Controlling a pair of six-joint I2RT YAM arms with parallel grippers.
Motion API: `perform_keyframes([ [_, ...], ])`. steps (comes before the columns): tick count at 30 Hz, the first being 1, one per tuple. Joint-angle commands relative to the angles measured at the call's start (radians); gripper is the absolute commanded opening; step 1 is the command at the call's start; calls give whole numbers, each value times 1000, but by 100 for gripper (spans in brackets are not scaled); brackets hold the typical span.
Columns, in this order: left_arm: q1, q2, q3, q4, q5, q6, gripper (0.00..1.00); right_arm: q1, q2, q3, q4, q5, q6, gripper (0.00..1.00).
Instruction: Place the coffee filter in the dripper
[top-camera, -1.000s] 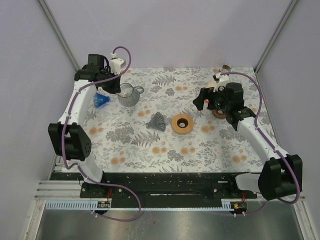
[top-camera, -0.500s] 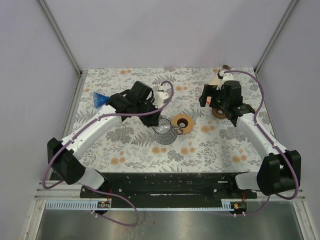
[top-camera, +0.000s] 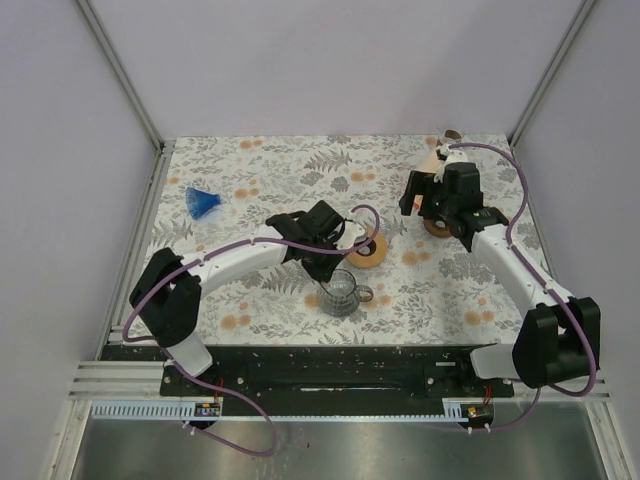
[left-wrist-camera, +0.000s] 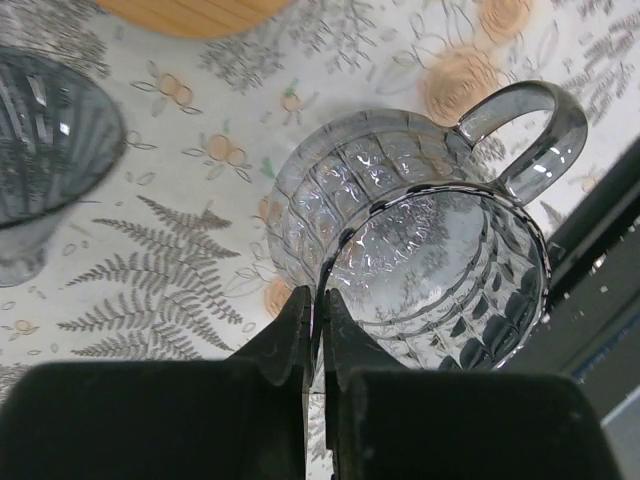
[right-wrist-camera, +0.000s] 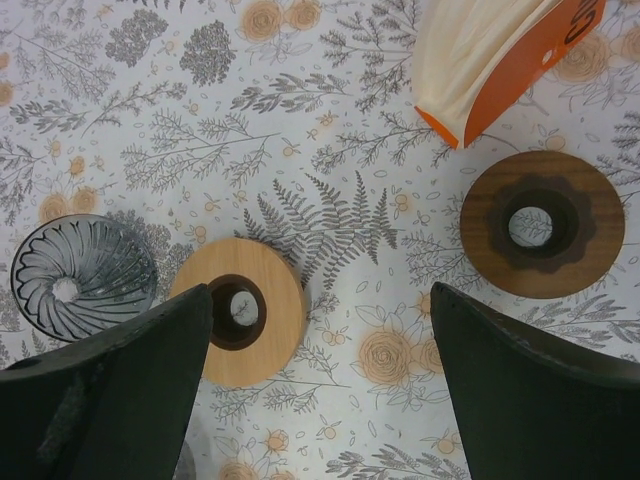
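The grey ribbed dripper (right-wrist-camera: 75, 275) lies on the flowered table, also at the left edge of the left wrist view (left-wrist-camera: 45, 170); in the top view my left arm hides it. The cream coffee filters (right-wrist-camera: 480, 45) sit in an orange holder at the back right. My left gripper (top-camera: 335, 275) (left-wrist-camera: 320, 300) is shut on the rim of a glass pitcher (top-camera: 343, 294) (left-wrist-camera: 430, 240) near the table's middle front. My right gripper (top-camera: 415, 200) (right-wrist-camera: 320, 300) is open and empty, above the table between two wooden rings.
A light wooden ring (top-camera: 370, 250) (right-wrist-camera: 240, 310) lies right of the dripper. A dark wooden ring (top-camera: 437, 227) (right-wrist-camera: 542, 222) lies near the filter holder. A blue ribbed cone (top-camera: 203, 200) lies at the back left.
My left arm has carried the glass pitcher from the back left to the near middle of the table, past the dripper. My right arm has shifted only slightly.
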Motion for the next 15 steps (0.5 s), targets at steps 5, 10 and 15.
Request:
perform_keyframes([
  [5,6,2,-2,184,-113,-49,0,80,161,89,-71,-30,31,90],
  [10,11,31,-19,203,-136,-55,0,151,301,167,-126,-29,21,87],
  [15,20,31,-23,226,-156,-64,0,169,408,239,-200,-18,23,87],
])
